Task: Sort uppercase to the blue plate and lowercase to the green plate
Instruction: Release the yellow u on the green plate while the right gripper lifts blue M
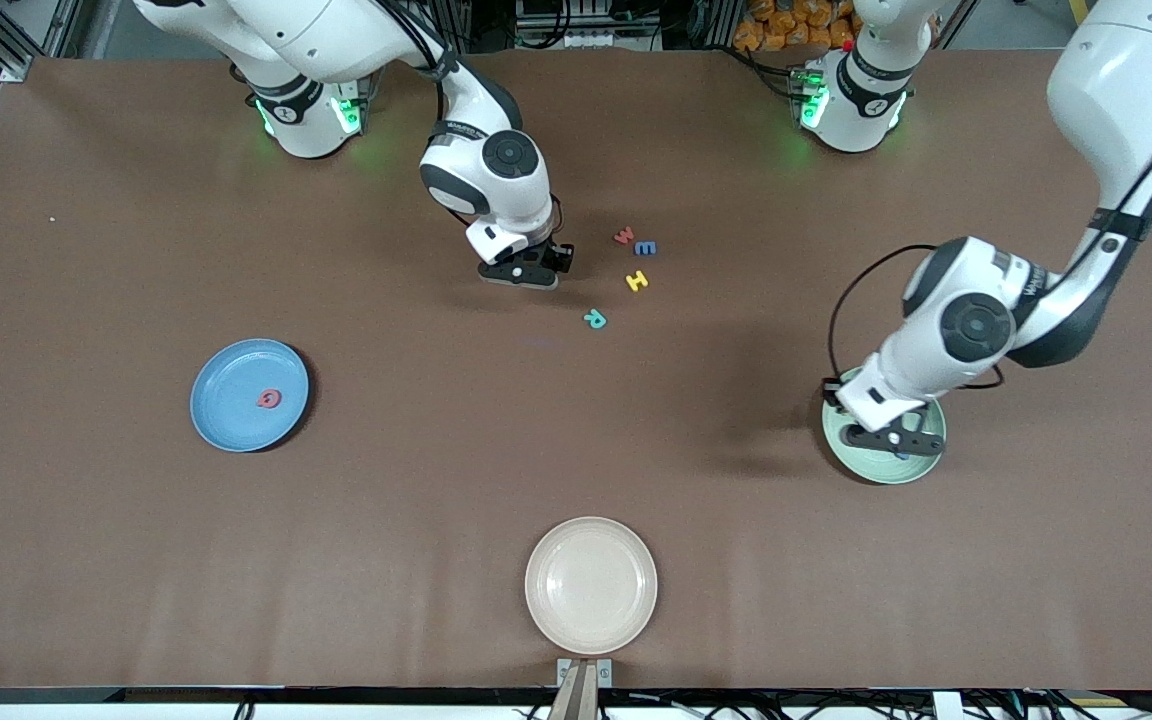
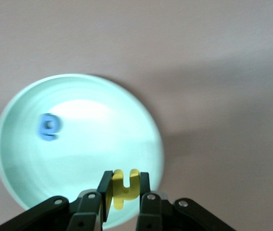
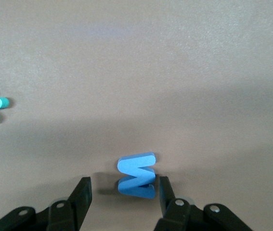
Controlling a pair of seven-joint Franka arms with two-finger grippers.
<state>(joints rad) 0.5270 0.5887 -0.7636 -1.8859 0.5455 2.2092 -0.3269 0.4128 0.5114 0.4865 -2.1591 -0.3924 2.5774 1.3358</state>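
Front view: right gripper point(image 1: 534, 272) sits low at the table point(image 1: 86, 560) near its middle, just beside the loose letter cluster — red w point(image 1: 624, 237), blue m, yellow H point(image 1: 637, 281), teal R point(image 1: 594, 319). Right wrist view: fingers part-open around blue M point(image 3: 137, 174); one finger touches it, the other stands apart. No grip yet.

Left gripper point(image 1: 898, 437) hangs over the green plate point(image 1: 921, 468), toward the left arm's end of the table. Left wrist view: fingers clamped on yellow n point(image 2: 123, 186), above the plate's rim; blue a point(image 2: 49, 127) lies in the plate.

Blue plate point(image 1: 226, 400), toward the right arm's end — red Q point(image 1: 269, 400) in it. Cream plate point(image 1: 591, 585) at the table's near edge.
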